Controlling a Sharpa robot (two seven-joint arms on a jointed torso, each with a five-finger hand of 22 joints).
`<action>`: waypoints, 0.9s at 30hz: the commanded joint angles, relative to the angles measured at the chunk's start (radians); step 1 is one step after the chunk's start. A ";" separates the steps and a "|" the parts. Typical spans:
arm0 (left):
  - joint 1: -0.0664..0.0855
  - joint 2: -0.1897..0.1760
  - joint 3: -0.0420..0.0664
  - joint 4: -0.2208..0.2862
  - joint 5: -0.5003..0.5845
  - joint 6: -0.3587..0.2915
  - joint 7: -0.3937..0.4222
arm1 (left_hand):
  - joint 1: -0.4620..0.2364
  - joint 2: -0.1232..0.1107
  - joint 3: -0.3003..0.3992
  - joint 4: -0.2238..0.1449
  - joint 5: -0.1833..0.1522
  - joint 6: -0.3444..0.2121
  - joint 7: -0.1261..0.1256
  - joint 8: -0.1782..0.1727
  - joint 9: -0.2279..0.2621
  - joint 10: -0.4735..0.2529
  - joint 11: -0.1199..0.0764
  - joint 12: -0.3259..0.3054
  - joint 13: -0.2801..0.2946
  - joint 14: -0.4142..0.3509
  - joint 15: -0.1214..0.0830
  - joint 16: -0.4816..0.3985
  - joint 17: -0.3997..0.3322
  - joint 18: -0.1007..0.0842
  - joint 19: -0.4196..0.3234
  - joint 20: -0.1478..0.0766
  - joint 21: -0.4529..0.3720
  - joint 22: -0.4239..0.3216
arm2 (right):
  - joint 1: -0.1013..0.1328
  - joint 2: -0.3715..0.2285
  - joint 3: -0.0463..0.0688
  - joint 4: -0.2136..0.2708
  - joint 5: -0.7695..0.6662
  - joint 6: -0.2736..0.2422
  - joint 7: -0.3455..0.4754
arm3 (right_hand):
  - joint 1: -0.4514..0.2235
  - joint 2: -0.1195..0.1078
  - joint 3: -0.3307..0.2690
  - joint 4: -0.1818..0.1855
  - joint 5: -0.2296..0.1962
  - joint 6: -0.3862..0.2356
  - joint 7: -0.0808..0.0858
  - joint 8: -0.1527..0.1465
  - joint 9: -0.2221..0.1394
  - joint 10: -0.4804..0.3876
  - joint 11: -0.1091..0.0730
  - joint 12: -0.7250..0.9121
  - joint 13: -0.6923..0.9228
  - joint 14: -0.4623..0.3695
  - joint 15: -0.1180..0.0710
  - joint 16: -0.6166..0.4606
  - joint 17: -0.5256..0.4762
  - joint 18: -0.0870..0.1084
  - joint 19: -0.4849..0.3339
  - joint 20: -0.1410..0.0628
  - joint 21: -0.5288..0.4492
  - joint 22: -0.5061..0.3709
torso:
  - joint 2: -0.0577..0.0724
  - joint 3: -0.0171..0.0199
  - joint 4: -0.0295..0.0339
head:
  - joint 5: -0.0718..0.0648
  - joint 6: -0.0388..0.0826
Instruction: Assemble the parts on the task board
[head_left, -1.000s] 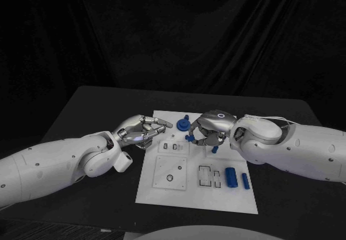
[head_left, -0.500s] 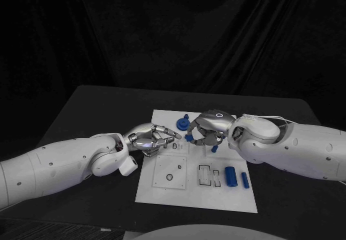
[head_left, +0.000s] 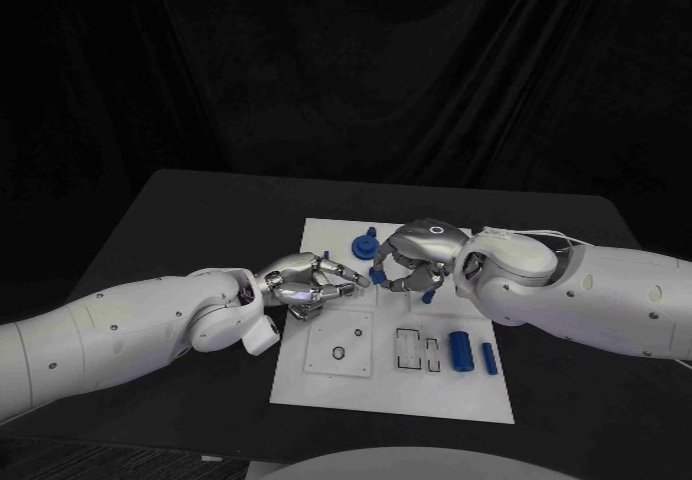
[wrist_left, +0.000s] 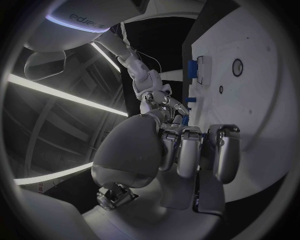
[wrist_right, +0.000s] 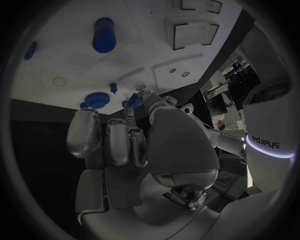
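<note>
The white task board (head_left: 387, 385) lies mid-table. My left hand (head_left: 309, 281) hovers over its far left part with fingers curled in, and nothing shows inside them (wrist_left: 190, 150). Its fingertips reach a small blue part (head_left: 378, 273), also seen in the right wrist view (wrist_right: 128, 103). My right hand (head_left: 413, 262) hangs over the board's far middle, fingers curled (wrist_right: 115, 142) just beside that part. Whether either hand grips it I cannot tell. A blue gear (head_left: 365, 244) lies at the far edge and a blue peg (head_left: 428, 297) stands under the right hand.
A thick blue cylinder (head_left: 462, 352) and a thinner blue rod (head_left: 490, 360) lie at the board's right side. Rectangular slots (head_left: 420, 350) and a square plate with a round hole (head_left: 340, 352) sit nearer me. Black table (head_left: 173, 230) surrounds the board.
My left hand has moved right across the board's far left corner until its fingertips meet the small blue part by the right hand. The right hand has stayed put.
</note>
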 joint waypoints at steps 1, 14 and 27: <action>-0.002 0.005 0.001 -0.002 -0.001 0.024 -0.007 | -0.013 0.001 0.007 0.000 0.000 -0.011 0.000 -0.006 -0.002 0.101 -0.007 -0.001 0.263 0.106 -0.008 0.003 0.263 0.001 -0.008 0.002 -0.005 0.160 | -0.004 0.001 0.000 0.000 -0.005 0.011 -0.012 | -0.003 0.004 -0.002 0.007 0.008 0.014 -0.004 -0.006 0.063 0.107 0.006 0.002 0.263 0.059 0.009 -0.005 0.042 -0.003 0.001 0.009 -0.003 0.162 | 0.000 -0.0001 0.0001 | 0.001 0.001; -0.005 0.011 0.001 -0.011 -0.001 0.021 -0.010 | -0.019 0.003 0.020 -0.006 -0.001 -0.053 -0.004 -0.025 -0.009 0.101 -0.009 -0.001 0.263 0.106 -0.009 0.003 0.263 0.004 -0.020 0.001 -0.008 0.153 | -0.006 0.005 0.000 0.000 -0.005 0.015 -0.003 | -0.012 -0.001 0.011 0.015 0.039 0.023 -0.002 -0.019 0.040 0.107 0.007 0.002 0.263 0.060 0.011 -0.003 0.043 -0.003 0.002 0.013 -0.001 0.163 | -0.001 -0.0006 0.0006 | 0.002 -0.001; -0.007 0.018 0.001 -0.022 -0.001 0.017 -0.014 | -0.022 0.003 0.026 -0.009 -0.002 -0.076 -0.007 -0.035 -0.013 0.101 -0.010 -0.001 0.263 0.106 -0.010 0.003 0.263 0.004 -0.023 0.000 -0.009 0.153 | -0.011 0.009 0.000 -0.002 -0.005 0.021 0.005 | -0.014 -0.002 0.013 0.017 0.042 0.024 -0.002 -0.022 0.035 0.107 0.007 0.002 0.263 0.060 0.011 -0.002 0.044 -0.003 0.002 0.014 0.000 0.163 | -0.001 -0.0007 0.0008 | 0.002 -0.003</action>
